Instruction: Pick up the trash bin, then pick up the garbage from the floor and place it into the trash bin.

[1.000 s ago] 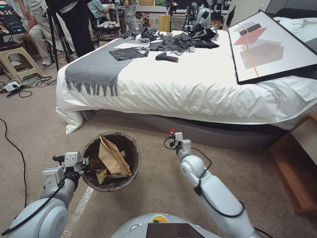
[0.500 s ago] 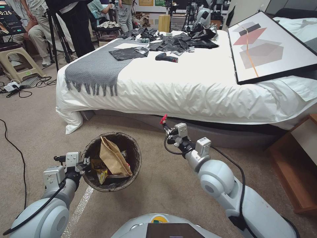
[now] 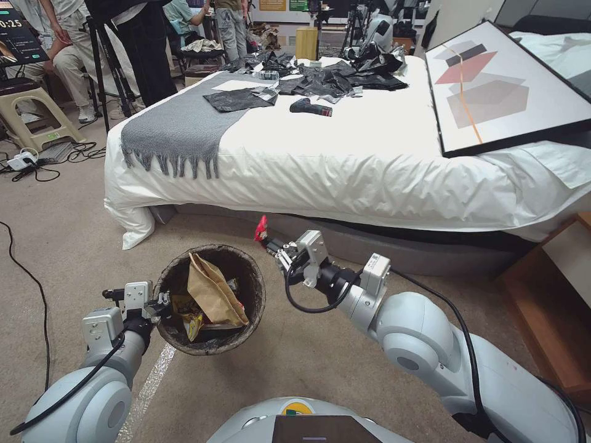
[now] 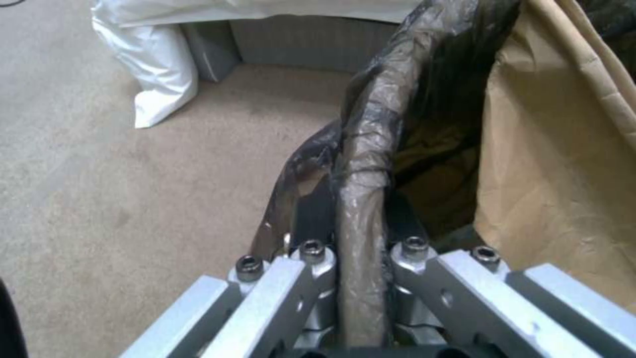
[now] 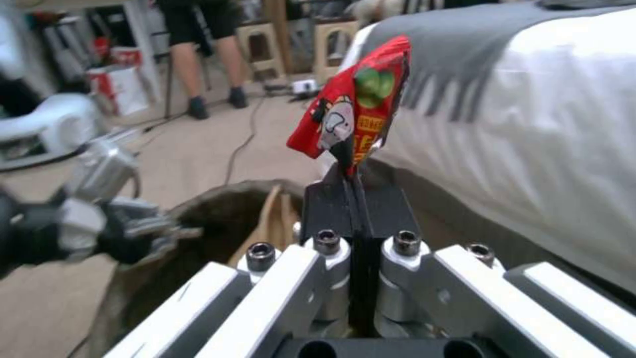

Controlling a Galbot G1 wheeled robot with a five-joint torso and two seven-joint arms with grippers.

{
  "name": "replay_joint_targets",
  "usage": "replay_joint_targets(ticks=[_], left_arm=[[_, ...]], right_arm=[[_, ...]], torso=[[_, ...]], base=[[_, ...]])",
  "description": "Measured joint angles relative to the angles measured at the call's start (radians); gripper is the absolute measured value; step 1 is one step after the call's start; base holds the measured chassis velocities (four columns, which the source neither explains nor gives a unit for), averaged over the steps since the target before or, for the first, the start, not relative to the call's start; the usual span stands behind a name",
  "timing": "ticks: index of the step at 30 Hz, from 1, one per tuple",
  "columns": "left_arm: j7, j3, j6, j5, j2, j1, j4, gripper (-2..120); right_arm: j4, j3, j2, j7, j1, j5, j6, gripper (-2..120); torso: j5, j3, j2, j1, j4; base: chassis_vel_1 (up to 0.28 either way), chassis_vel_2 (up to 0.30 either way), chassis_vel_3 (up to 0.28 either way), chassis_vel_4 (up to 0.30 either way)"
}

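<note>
Meanwhile the left gripper (image 3: 161,301) is clamped on the bag-lined rim of the trash bin (image 3: 246,277), held above the carpet with brown paper (image 3: 212,295) inside, while the right gripper (image 3: 271,242), just beside the bin's rim, pinches a red snack wrapper (image 3: 261,228).

Even, bright indoor light fell from above, with soft shadows under the bed (image 3: 369,178). Both wrist views were blurred; the head view bent at its edges.
</note>
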Motion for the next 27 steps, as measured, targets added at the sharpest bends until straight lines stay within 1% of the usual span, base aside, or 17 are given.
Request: replay_joint_targets(ticks=[1, 3, 5, 7, 8, 11, 12, 16, 27], left_arm=[[0.000, 0.000, 0.000, 0.000, 0.000, 0.000, 0.000, 3], [-0.002, 0.002, 0.000, 0.000, 0.000, -0.003, 0.000, 3], [-0.002, 0.004, 0.000, 0.000, 0.000, -0.005, 0.000, 3], [-0.003, 0.006, 0.000, 0.000, 0.001, -0.009, 0.000, 3], [-0.003, 0.006, 0.000, 0.000, 0.001, -0.009, 0.000, 3], [-0.003, 0.009, 0.000, 0.001, 0.002, -0.018, 0.000, 3], [-0.003, 0.009, 0.000, 0.001, 0.002, -0.018, 0.000, 3], [-0.003, 0.009, 0.000, 0.001, 0.005, -0.023, 0.000, 3], [-0.003, 0.012, 0.000, -0.002, 0.010, -0.040, 0.000, 3]], right_arm=[[0.000, 0.000, 0.000, 0.000, 0.000, 0.000, 0.000, 0], [0.000, -0.050, -0.011, -0.011, 0.039, 0.004, -0.003, 0], [0.000, -0.065, -0.012, -0.013, 0.051, 0.005, -0.005, 0], [-0.009, -0.120, -0.014, -0.014, 0.098, 0.005, -0.007, 0], [-0.009, -0.120, -0.014, -0.014, 0.098, 0.005, -0.007, 0], [-0.034, -0.239, 0.003, -0.004, 0.198, 0.005, -0.012, 0], [-0.034, -0.239, 0.003, -0.004, 0.198, 0.005, -0.012, 0], [-0.063, -0.327, 0.035, 0.017, 0.267, 0.016, -0.028, 0], [-0.091, -0.419, 0.056, 0.038, 0.319, 0.042, -0.046, 0]], torso=[[0.0000, 0.000, 0.000, 0.000, 0.0000], [-0.0001, 0.000, 0.000, 0.000, 0.0000], [0.0000, 0.000, 0.000, 0.000, -0.0001], [-0.0001, 0.000, 0.000, 0.000, -0.0001], [-0.0001, 0.000, 0.000, 0.000, -0.0001], [-0.0001, 0.000, 0.000, 0.000, 0.0000], [-0.0001, 0.000, 0.000, 0.000, 0.0000], [-0.0002, 0.000, 0.000, 0.000, 0.0001], [-0.0002, 0.000, 0.000, 0.000, -0.0001]], base=[[0.000, 0.000, 0.000, 0.000], [0.000, 0.000, 0.000, 0.000], [0.000, 0.000, 0.000, 0.000], [0.000, 0.000, 0.000, 0.000], [0.000, 0.000, 0.000, 0.000], [0.000, 0.000, 0.000, 0.000], [0.000, 0.000, 0.000, 0.000], [0.000, 0.000, 0.000, 0.000], [0.000, 0.000, 0.000, 0.000]])
